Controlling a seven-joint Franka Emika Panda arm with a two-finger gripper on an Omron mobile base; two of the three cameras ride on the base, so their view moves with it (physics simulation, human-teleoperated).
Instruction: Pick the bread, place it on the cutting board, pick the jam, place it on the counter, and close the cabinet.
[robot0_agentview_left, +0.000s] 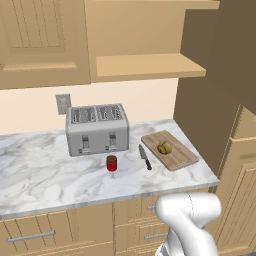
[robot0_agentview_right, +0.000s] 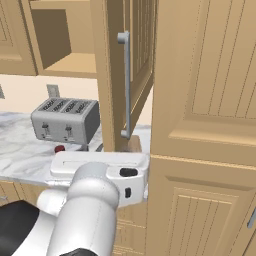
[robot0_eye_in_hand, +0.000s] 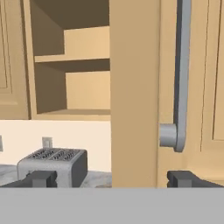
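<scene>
While pincer (robot0_eye_in_hand: 112, 178) gapes, cabinet (robot0_eye_in_hand: 133, 87) door edge (ajar) fronts it.

Golden-brown bread (robot0_agentview_left: 165, 147), light-brown grained cutting board (robot0_agentview_left: 177, 159), red jam (robot0_agentview_left: 111, 163), white-grey veined counter (robot0_agentview_left: 45, 170), silver toaster (robot0_agentview_left: 97, 129).

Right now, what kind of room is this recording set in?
A home kitchen, rendered: a marble counter over wooden drawers carries a four-slot toaster and a cutting board with a knife beside it, below an open wall cabinet.
</scene>
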